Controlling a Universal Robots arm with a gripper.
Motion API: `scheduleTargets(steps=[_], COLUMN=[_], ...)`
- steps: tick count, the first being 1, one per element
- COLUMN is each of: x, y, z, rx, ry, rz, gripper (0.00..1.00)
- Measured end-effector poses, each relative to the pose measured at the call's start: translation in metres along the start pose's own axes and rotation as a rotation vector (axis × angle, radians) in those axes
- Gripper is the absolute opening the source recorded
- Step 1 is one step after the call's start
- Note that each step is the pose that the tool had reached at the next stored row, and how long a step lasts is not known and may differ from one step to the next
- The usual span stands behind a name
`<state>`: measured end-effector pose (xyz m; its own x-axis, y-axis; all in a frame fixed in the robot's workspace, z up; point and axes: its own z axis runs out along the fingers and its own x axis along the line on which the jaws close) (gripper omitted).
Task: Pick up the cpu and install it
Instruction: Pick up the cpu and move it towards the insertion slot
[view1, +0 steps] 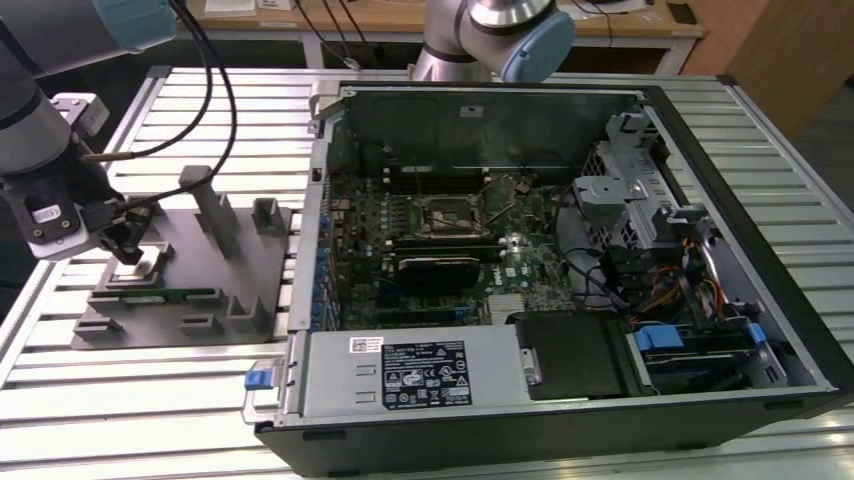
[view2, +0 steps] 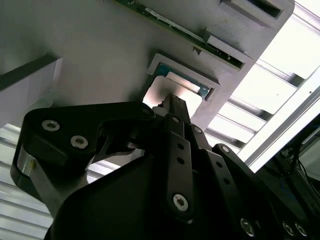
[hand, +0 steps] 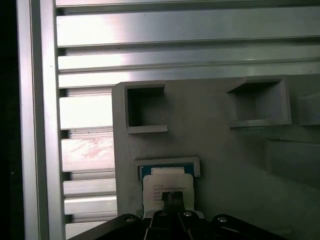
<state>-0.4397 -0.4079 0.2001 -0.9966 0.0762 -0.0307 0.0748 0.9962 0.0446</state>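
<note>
Tool (hand: 170, 196), clenched shut, pointing down onto the cpu (hand: 167, 180) in grey fixture (hand: 215, 165), arm low beside computer case (view1: 481, 125)

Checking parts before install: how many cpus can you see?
1. The cpu lies in its pocket on the gray fixture plate, at the exterior view's left, right under the gripper. Another could be hidden in the motherboard socket.

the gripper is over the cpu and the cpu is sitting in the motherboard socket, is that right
Not quite. The gripper is over the cpu, but the cpu lies in a pocket of the grey fixture beside the case, not in the socket. The exterior view shows it.
</note>
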Motion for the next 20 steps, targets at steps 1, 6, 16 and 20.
scheduleTargets(steps=[1, 6, 16, 20], x=[0.0000, 0.0000, 0.0000, 0.0000], y=[0.0000, 0.0000, 0.0000, 0.0000], z=[0.0001, 0.0002, 0.0003, 0.0003], rx=[0.0000, -0.0002, -0.0002, -0.0002], ry=[-0.0001, -0.0003, -0.0003, -0.0003], rz=[0.000, 0.000, 0.000, 0.000], gripper=[0.11, 0.11, 0.53, 0.65])
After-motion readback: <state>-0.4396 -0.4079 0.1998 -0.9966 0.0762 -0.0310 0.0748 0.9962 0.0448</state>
